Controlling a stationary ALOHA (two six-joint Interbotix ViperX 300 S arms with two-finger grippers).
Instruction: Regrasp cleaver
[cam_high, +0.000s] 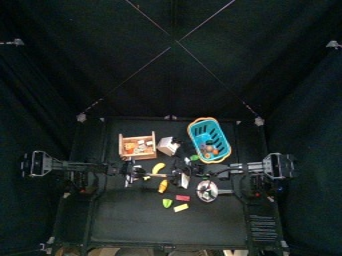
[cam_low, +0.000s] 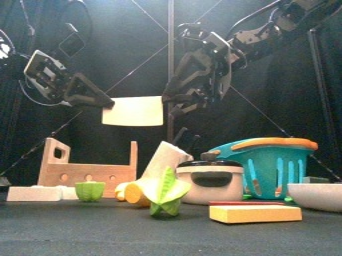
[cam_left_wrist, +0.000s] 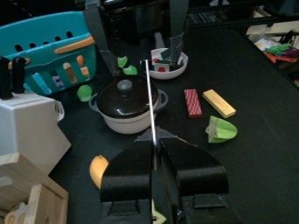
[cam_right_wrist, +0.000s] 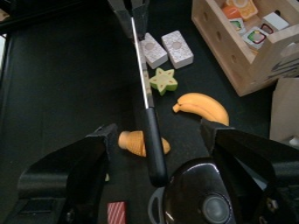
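The cleaver (cam_low: 134, 111) has a pale broad blade and hangs in the air above the table's middle, blade on edge. My left gripper (cam_low: 91, 98) is shut on its left end. In the left wrist view the blade (cam_left_wrist: 153, 105) runs edge-on out from between my shut jaws (cam_left_wrist: 153, 147). My right gripper (cam_low: 182, 92) is at the cleaver's right end. In the right wrist view its jaws (cam_right_wrist: 156, 131) stand wide open on either side of the dark handle (cam_right_wrist: 151, 153), not touching it. The blade (cam_right_wrist: 142, 61) runs on towards the left gripper (cam_right_wrist: 126, 9).
Below stand a wooden rack (cam_low: 87, 165), a lidded pot (cam_low: 211, 180), a teal basket (cam_low: 274, 160), a white bowl (cam_low: 318, 192) and a white knife block (cam_left_wrist: 30, 122). Toy foods lie about: a banana (cam_right_wrist: 198, 107), a green star fruit (cam_right_wrist: 163, 80) and a yellow block (cam_low: 254, 213).
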